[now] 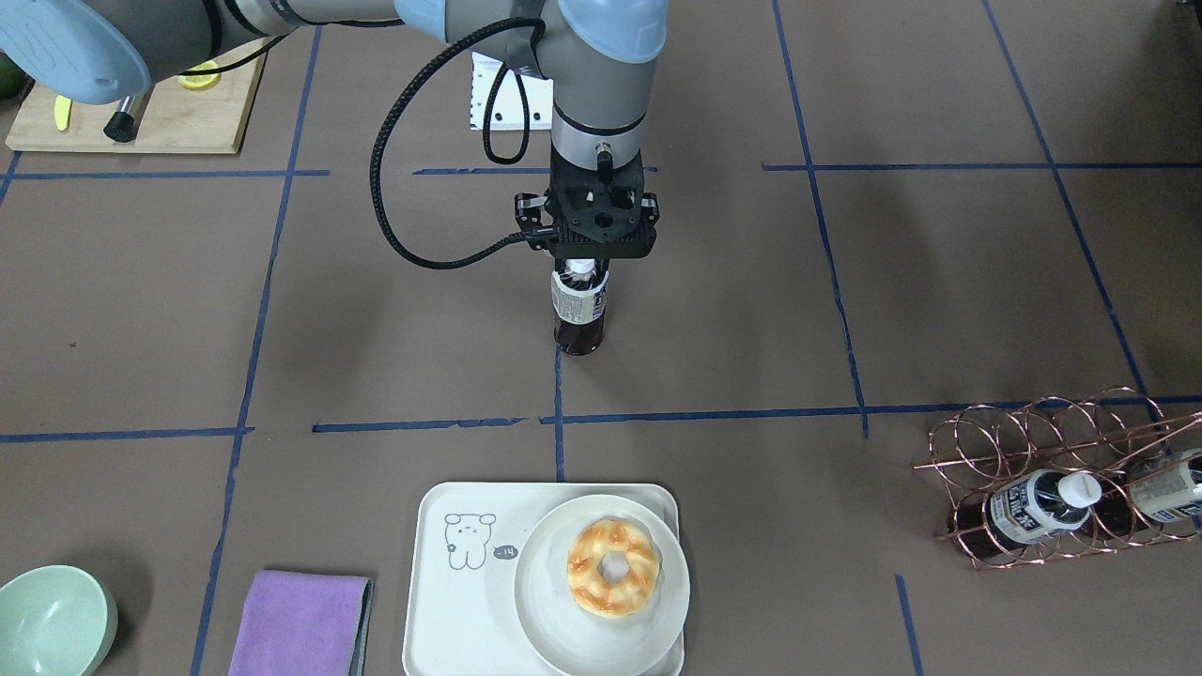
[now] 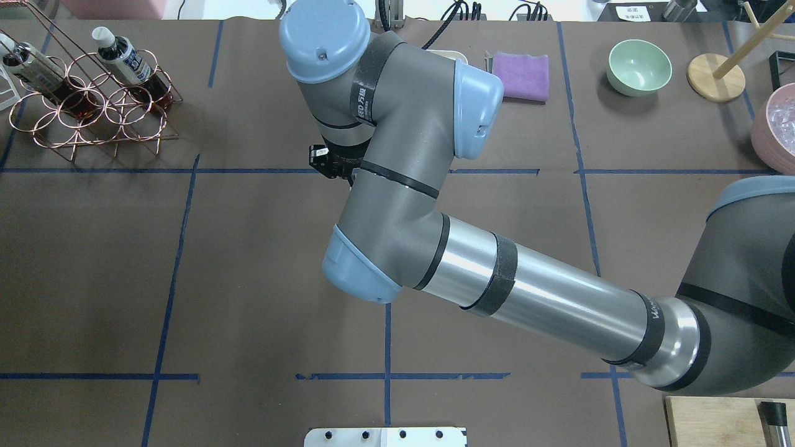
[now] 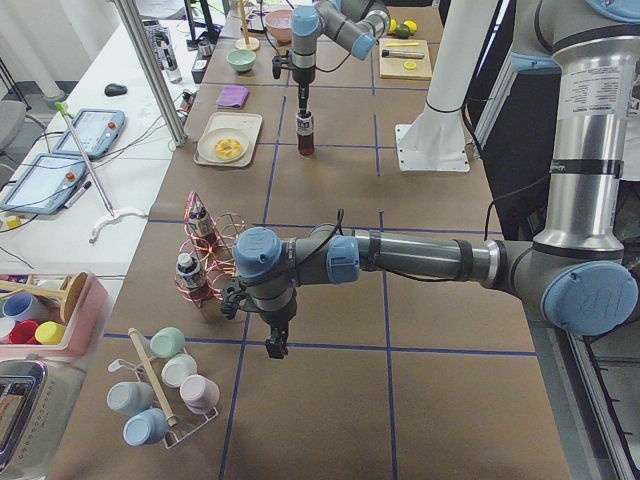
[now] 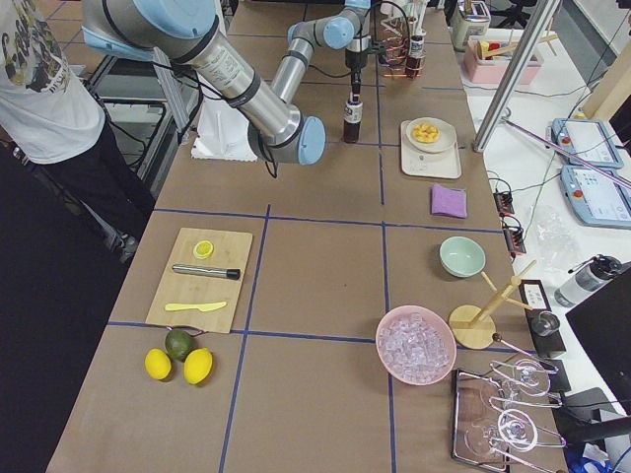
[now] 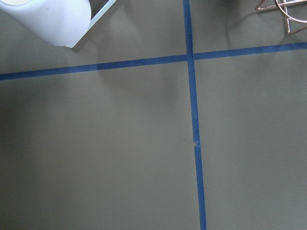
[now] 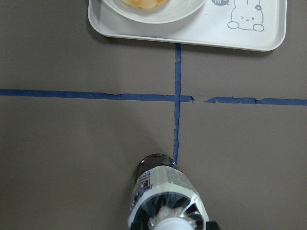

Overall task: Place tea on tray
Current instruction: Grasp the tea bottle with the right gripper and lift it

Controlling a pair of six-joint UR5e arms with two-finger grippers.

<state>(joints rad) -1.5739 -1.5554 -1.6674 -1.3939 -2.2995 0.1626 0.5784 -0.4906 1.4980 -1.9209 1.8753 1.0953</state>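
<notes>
Nearest the lens in the right wrist view: tea (image 6: 165, 191), white cap at the bottom edge, label and dark base beyond it, upright. Being pinched at the neck by right pincer (image 1: 584, 268), with a finger closing in from each side. Stands over a tape line (image 6: 176, 129) near mid-counter (image 1: 141, 310), well apart from tray (image 1: 441, 601). The base rests on the counter.

Step in hand, as judged: carry the tea to the tray and set it down.

1. Confirm clearance. Lift straight up until the base clears the raised tray rim.
2. Keep the tea vertical. Expect swing at the base from a grip this high, so move slowly and avoid sudden stops.
3. Travel along the tape line toward the tray.
4. Aim for the bare part by the bear (image 1: 468, 540). Avoid the plate (image 1: 545, 601) and donut (image 1: 612, 568), which fill the other half and overhang the rim.
5. Lower until the base sits flat inside the rim, not on it. Expect a tip-over from a base half on the rim or on the plate edge.
6. Spread the pincer only after the tea is seated, then withdraw straight up.

Left pincer (image 3: 275, 345): hangs near the rack (image 1: 1033, 441), seen only from the side. Cannot tell whether spread or pressed together. Not needed for this step.
</notes>
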